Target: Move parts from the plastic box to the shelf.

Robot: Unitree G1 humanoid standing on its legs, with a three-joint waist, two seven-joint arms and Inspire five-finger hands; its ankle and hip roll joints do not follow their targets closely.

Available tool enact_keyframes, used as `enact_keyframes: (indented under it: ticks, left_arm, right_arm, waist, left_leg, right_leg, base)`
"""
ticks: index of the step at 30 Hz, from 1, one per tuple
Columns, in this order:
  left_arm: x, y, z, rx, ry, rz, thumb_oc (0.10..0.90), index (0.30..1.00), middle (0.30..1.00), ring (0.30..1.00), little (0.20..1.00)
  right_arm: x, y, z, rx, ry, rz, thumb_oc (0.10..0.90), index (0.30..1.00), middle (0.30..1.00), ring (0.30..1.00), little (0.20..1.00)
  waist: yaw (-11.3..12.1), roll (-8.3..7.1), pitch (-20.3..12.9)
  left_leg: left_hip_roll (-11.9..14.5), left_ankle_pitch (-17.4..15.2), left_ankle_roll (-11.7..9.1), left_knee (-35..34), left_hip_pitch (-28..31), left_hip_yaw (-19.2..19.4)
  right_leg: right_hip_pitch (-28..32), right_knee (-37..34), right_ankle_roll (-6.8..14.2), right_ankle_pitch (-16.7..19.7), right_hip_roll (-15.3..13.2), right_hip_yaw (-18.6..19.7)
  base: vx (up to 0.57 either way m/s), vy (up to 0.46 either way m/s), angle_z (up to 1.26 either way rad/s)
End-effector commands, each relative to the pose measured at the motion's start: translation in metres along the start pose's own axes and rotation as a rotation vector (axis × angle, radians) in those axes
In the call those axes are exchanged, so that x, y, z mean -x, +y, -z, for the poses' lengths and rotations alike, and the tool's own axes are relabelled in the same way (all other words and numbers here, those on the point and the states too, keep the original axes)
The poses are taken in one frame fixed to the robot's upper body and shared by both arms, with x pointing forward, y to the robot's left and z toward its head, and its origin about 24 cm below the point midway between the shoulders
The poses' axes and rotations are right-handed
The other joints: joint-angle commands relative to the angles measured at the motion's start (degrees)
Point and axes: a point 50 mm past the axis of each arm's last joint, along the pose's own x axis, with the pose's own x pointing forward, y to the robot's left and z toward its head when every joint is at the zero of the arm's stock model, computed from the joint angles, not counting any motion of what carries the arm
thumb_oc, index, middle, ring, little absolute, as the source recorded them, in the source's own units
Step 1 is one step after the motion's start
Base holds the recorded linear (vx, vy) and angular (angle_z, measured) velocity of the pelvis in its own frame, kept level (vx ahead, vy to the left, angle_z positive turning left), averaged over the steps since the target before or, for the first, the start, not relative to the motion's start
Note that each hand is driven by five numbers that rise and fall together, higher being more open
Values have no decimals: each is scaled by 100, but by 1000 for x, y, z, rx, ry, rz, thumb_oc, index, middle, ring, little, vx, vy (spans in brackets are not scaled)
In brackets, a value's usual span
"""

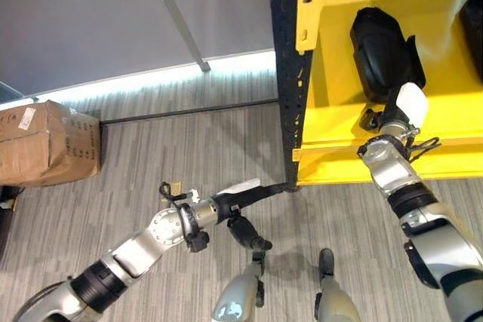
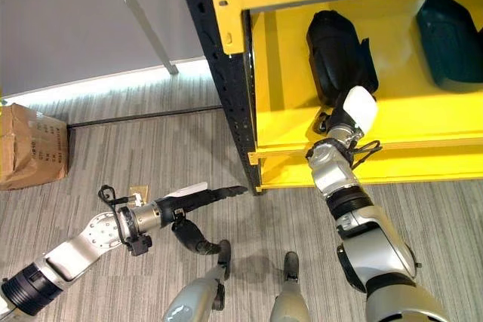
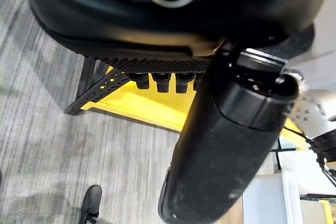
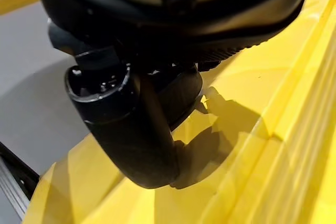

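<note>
My right hand [image 2: 349, 115] is open by a black part [image 2: 337, 54] on the yellow shelf [image 2: 423, 122]. Left hand [image 2: 198, 200] hangs slack, holding nothing — a cardboard box [image 1: 47, 143] on the floor beyond.

A grey striped carpet floor [image 1: 226, 148] is seen throughout. A black shelf upright [image 1: 285, 73] is taken as the landmark: to its left, a grey wall [image 1: 90, 20] is lit along its base by a bright strip of light [image 1: 151, 81]. A slanted metal pole [image 1: 177, 16] is seen against that wall. Far left of the upright, a cardboard box [image 1: 45, 145] is set on the floor.
</note>
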Motion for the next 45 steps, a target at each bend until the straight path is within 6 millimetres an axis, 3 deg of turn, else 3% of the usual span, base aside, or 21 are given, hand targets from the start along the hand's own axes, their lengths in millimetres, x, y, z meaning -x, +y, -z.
enact_keyframes:
  ticks: [1,10,17,27,29,31,32,34,35,38,40,45]
  left_arm:
    - [-2,7,-39,-34,-212,-116,900,1000,1000,1000,1000]
    - [-2,2,-36,-14,-204,-126,900,1000,1000,1000,1000]
    - [-1,1,-35,-9,-205,-130,900,1000,1000,1000,1000]
    - [1,-1,-33,-2,-199,-146,900,1000,1000,1000,1000]
    - [8,1,-31,37,-213,-193,900,1000,1000,1000,1000]
    - [22,4,-28,337,-333,-275,900,1000,1000,1000,1000]
    - [30,-1,-22,424,-399,-324,900,1000,1000,1000,1000]
    - [36,-16,-12,531,-438,-321,900,1000,1000,1000,1000]
    - [38,-25,-6,681,-524,-336,900,1000,1000,1000,1000]
    - [39,-36,2,860,-615,-346,900,1000,1000,1000,1000]
    - [41,-46,9,949,-651,-337,900,1000,1000,1000,1000]
    - [48,-49,13,1019,-695,-333,900,1000,1000,1000,1000]
  right_arm:
    - [-8,-36,-35,12,-186,215,900,1000,1000,1000,1000]
    - [1,-52,-45,39,-294,305,900,1000,1000,1000,1000]
    - [7,-49,-47,20,-332,283,900,1000,1000,1000,1000]
    - [26,-49,-64,-53,-476,260,900,1000,1000,1000,1000]
    - [41,-44,-66,-113,-548,173,900,1000,1000,1000,1000]
    - [71,-35,-53,-204,-632,16,900,1000,1000,1000,1000]
    - [93,-32,-29,-278,-622,-81,900,1000,1000,1000,1000]
    - [108,-31,-5,-370,-596,-150,900,1000,1000,1000,1000]
    - [119,-31,4,-439,-593,-182,900,1000,1000,1000,1000]
    - [130,-27,16,-537,-550,-249,900,1000,1000,1000,1000]
    - [135,-27,36,-646,-442,-269,900,1000,1000,1000,1000]
    - [138,-33,54,-781,-362,-297,900,1000,1000,1000,1000]
  waist:
    - [-66,-126,-374]
    - [-193,-92,-432]
    - [-235,-81,-453]
    - [-314,-83,-507]
    - [-356,-120,-574]
    - [-436,-212,-685]
    - [-514,-336,-764]
    - [-584,-563,-858]
    - [-614,-676,-945]
    - [-654,-849,-1047]
    - [-689,-1006,-1152]
    - [-734,-1139,-1251]
  left_leg:
    - [222,-451,-92,504,96,-63]
    - [217,-456,-70,478,146,35]
    - [213,-467,-63,451,190,76]
    - [217,-491,-52,430,262,117]
    - [225,-508,-56,411,310,129]
    - [239,-534,-49,379,374,165]
    - [280,-568,-32,361,438,228]
    - [360,-629,-34,303,556,283]
    - [417,-607,-39,219,630,317]
    - [467,-590,-39,153,711,345]
    - [499,-607,-38,121,773,423]
    - [553,-626,-26,22,920,553]
  right_leg:
    - [-232,892,-10,-392,-284,-18]
    - [-263,822,22,-308,-318,68]
    - [-246,802,25,-310,-331,87]
    - [-209,773,19,-319,-328,136]
    - [-166,732,13,-325,-320,160]
    - [-100,596,22,-259,-311,198]
    - [-59,476,33,-178,-299,243]
    - [52,244,54,-84,-269,238]
    - [117,99,69,-12,-231,242]
    - [188,28,55,21,-167,246]
    - [233,-18,53,30,-129,278]
    - [290,-74,77,26,-96,373]
  base:
    - [0,0,0]
    - [5,18,-1]
    - [0,12,-5]
    - [5,11,-2]
    - [25,53,0]
    - [14,22,-1]
    - [35,-32,-3]
    - [9,-112,-17]
    - [-33,-115,-23]
    - [-11,-81,-17]
    - [-5,-62,-15]
    - [-8,-13,-7]
